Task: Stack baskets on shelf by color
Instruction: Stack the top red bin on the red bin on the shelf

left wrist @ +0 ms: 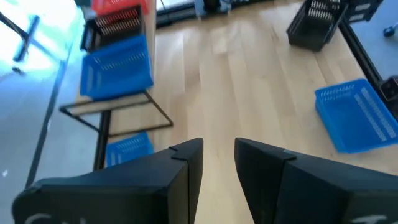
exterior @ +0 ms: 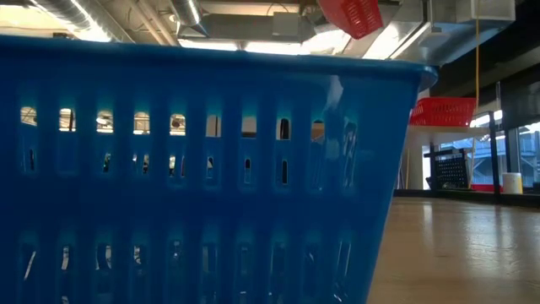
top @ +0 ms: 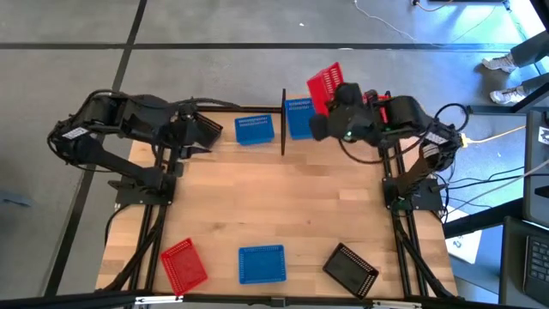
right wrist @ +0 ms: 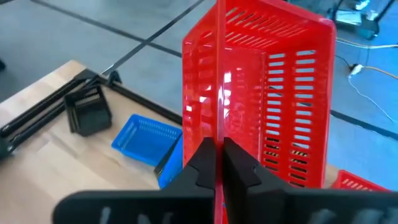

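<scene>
Count from above: three red baskets, one pinched by its wall in the right gripper's (right wrist: pixel 217 163) closed fingers and held tilted in the air over the shelf (top: pixel 283 120) at twelve o'clock, that is the held red basket (top: pixel 325 87); another red one (top: pixel 184 264) at seven. Three blue: two (top: pixel 254 130) at the shelf, one (top: pixel 262 263) at six. One black basket (top: pixel 350 269) at five, another at ten. Left gripper (left wrist: pixel 217 165) at ten o'clock over the worktop (top: pixel 283 202), fingers apart, holding nothing. No readable writing.
</scene>
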Robot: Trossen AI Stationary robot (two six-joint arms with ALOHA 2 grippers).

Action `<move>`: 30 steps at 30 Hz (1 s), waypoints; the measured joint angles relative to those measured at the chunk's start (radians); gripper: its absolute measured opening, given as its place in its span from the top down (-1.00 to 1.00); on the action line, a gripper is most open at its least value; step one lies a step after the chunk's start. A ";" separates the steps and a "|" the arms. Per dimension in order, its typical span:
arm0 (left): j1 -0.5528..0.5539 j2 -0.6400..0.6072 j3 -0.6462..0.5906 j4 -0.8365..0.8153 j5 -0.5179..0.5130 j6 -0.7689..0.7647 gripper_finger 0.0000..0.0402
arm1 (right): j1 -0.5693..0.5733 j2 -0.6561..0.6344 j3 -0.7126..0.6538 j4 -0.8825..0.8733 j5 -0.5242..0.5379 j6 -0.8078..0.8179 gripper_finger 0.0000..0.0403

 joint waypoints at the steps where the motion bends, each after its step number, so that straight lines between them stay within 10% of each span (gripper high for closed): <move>1: 0.000 0.000 0.000 0.014 0.000 0.008 0.58 | -0.010 -0.009 0.000 0.000 -0.001 0.005 1.00; 20: 0.000 0.001 0.000 0.028 0.000 0.033 0.58 | -0.159 -0.499 -0.588 -0.003 -0.069 0.331 1.00; 30: 0.000 0.015 -0.001 0.029 0.001 0.032 0.58 | -0.393 -0.524 -0.631 0.001 -0.232 0.131 1.00</move>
